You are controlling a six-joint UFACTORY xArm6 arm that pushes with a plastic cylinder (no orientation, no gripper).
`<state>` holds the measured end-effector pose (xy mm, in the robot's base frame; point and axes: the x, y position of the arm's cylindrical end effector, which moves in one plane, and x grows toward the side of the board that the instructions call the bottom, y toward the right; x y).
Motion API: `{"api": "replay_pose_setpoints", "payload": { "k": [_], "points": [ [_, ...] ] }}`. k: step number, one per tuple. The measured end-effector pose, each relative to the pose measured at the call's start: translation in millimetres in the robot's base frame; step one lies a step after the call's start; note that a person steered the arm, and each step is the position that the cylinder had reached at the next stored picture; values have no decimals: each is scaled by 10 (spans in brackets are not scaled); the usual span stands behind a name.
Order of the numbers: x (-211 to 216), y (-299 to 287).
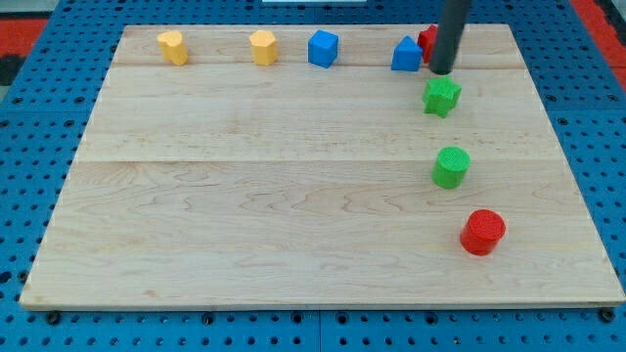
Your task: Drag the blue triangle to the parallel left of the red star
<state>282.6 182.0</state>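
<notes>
Resting on the wooden board [293, 215], my tip [442, 71] sits near the top edge at the view's right, just in front of the red star [427, 40], which the rod largely covers; only the star's left part shows; the rod carries no jaws, so there is no jaw state to record.

Blue triangle [407, 55] stands at 9 o'clock of the red star, touching or nearly touching it (cannot tell which), and at about 10 o'clock of my tip, just beside the rod; both lie close to the board's top edge.

Green star [442, 96] lies at 6 o'clock of my tip, just beside it; green cylinder [451, 167] lies farther toward 6 o'clock; red cylinder [482, 232] sits at about 5 o'clock of the green cylinder, near the board's right edge.

Along the top edge toward 9 o'clock: blue cube [323, 48], then a yellow block [262, 46], then a second yellow block [172, 46] close to the top-left corner; their shapes are not clear.

Count: two blue, two yellow, two green, two red; eight blocks.

Open room: the whole left, centre and bottom of the board carries no blocks; the crowded zones are the top strip and the right column.
</notes>
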Motion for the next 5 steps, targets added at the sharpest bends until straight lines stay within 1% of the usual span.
{"api": "replay_pose_setpoints", "payload": {
  "k": [1, 3, 4, 5],
  "points": [
    [-70, -51],
    [-216, -1078],
    [-37, -923],
    [91, -1137]
  ]
}}
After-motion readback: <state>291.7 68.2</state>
